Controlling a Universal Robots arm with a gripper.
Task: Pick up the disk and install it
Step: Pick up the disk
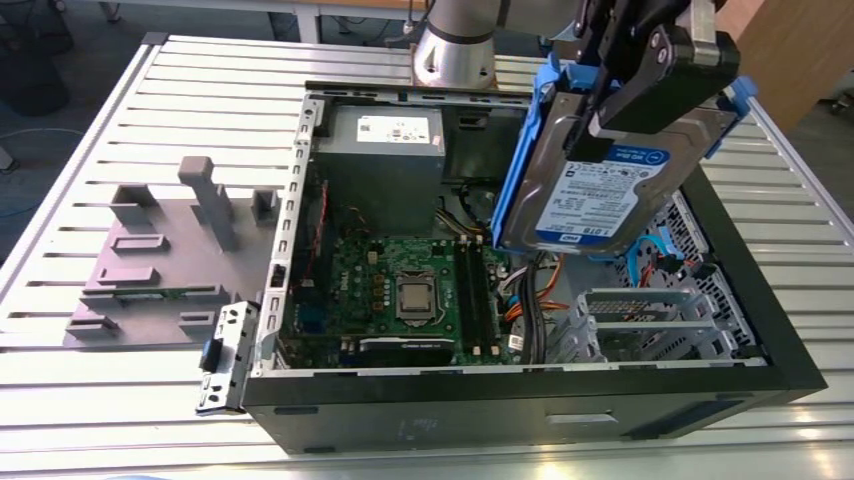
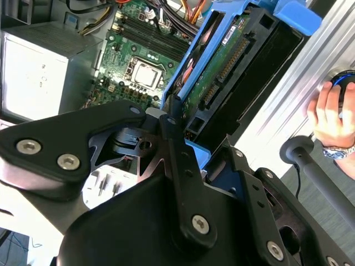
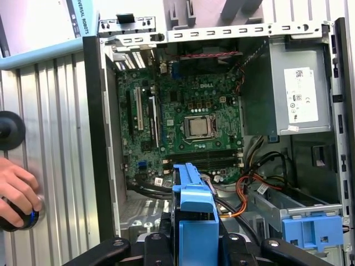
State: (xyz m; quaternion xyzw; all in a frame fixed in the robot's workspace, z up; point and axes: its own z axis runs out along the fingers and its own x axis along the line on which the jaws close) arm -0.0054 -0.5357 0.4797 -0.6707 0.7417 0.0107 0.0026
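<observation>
The black jaws are clenched on the flat, silver metal disk (image 1: pixel 603 190) with its white-and-blue label and bright blue plastic frame; it hangs tilted in the air above the open black computer case (image 1: pixel 534 400); beneath it lies the green motherboard (image 1: pixel 414 290); the case rests on the ribbed metal worktop (image 1: pixel 200 100); beside the case, in the first wrist view, 1 person's hand (image 3: pixel 16 191) covers a dark round object.

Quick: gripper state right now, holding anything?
The gripper is shut on the flat silver metal disk in its bright blue plastic frame, above the open black computer case.
</observation>
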